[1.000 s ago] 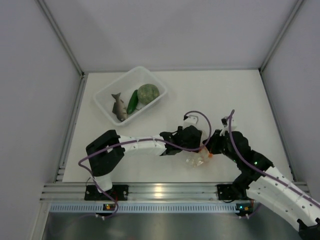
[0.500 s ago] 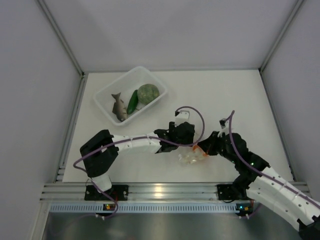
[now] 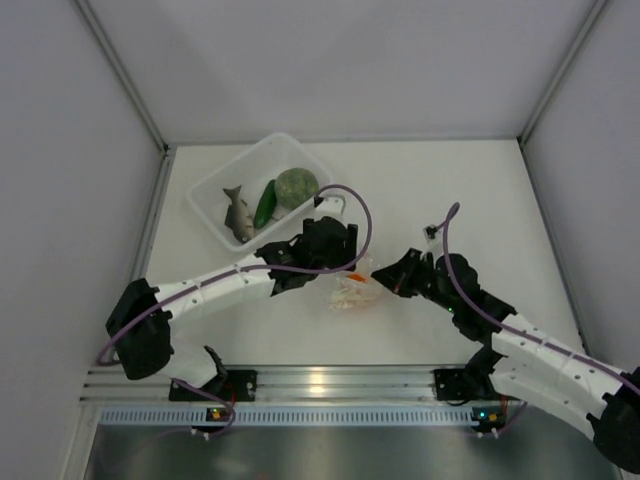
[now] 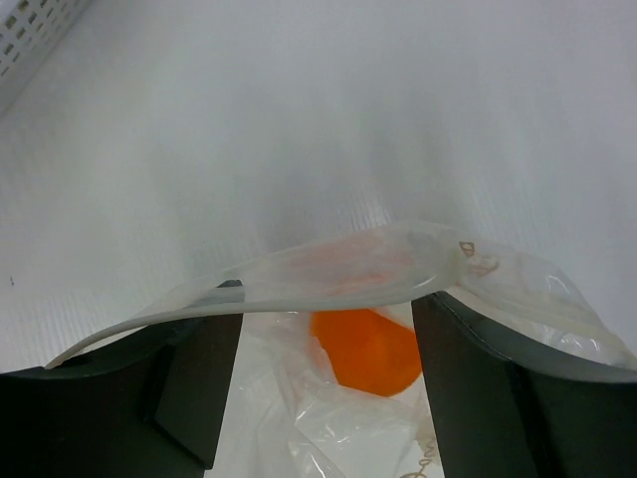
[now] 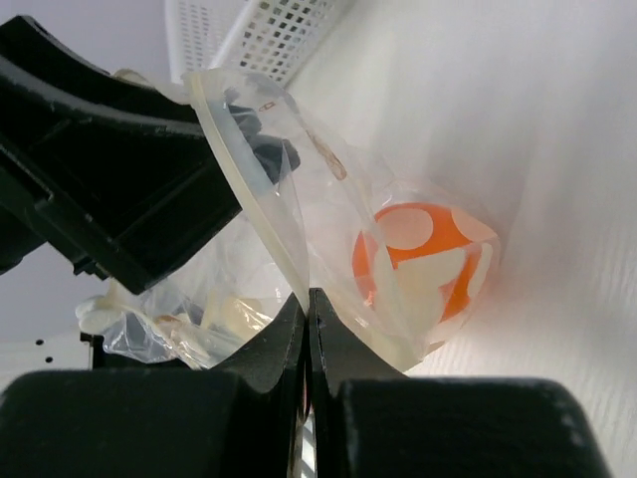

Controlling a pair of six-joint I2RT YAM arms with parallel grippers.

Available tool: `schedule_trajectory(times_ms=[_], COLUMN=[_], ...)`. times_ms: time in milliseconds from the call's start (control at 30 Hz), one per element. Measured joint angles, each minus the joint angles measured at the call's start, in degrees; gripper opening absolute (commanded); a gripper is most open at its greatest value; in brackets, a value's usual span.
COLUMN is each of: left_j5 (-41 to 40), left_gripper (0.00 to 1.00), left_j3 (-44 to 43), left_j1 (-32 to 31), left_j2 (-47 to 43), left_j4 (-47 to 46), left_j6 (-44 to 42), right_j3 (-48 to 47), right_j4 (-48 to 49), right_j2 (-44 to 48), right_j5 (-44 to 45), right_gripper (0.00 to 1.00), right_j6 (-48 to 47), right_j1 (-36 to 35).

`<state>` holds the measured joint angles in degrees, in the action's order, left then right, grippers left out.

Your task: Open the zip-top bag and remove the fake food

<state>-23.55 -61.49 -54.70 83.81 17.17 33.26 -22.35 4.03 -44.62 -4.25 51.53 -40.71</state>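
Observation:
The zip-top bag (image 3: 348, 293) hangs crumpled between both grippers, right of the basket. It holds the orange ball (image 3: 358, 276), which shows in the left wrist view (image 4: 366, 349) and in the right wrist view (image 5: 418, 261). My left gripper (image 3: 343, 268) is open. Its fingers (image 4: 204, 368) stand either side of the ball, and the bag's zip strip (image 4: 328, 274) drapes across their tips. My right gripper (image 3: 387, 285) is shut on the bag's edge (image 5: 261, 189), pinched at its tips (image 5: 309, 301). The grey-brown fish (image 3: 238, 213), the green cucumber (image 3: 265, 203) and the pale-green cabbage ball (image 3: 297, 187) lie in the basket.
The white perforated basket (image 3: 216, 188) sits at the back left, and its wall (image 5: 269, 30) shows just behind the bag in the right wrist view. Grey walls enclose the table on three sides. A metal rail runs along the near edge.
Both arms have carried the bag left and farther back, toward the basket. The left arm's elbow has swung out to the left, and the bag hangs between the grippers throughout.

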Motion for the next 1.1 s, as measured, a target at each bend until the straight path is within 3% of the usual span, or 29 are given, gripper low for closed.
schedule_trajectory(times_ms=[300, 533, 833, 1100], left_j5=[9.7, 12.1, 2.7, -5.0], left_gripper=[0.71, 0.71, 0.71, 0.71], left_j3=[0.8, 0.1, -1.8, -7.3], left_j1=[-0.7, -7.8, -9.3, -9.0], left_j2=[1.5, 8.2, 8.3, 8.2], left_j4=[0.7, 0.8, 0.7, 4.6], left_j6=[0.1, 2.7, 4.3, 2.1], right_j3=[-5.3, -5.0, -5.4, -18.1], right_j4=[-6.8, -15.7, -25.4, -33.3], right_j2=[4.3, 7.6, 8.5, 3.9], right_j5=[9.2, 15.1, 20.0, 22.1], right_gripper=[0.00, 0.00, 0.00, 0.00], right_j6=[-4.7, -9.8, -15.1, -21.0], right_j1=[-0.1, -0.1, -0.1, -0.8])
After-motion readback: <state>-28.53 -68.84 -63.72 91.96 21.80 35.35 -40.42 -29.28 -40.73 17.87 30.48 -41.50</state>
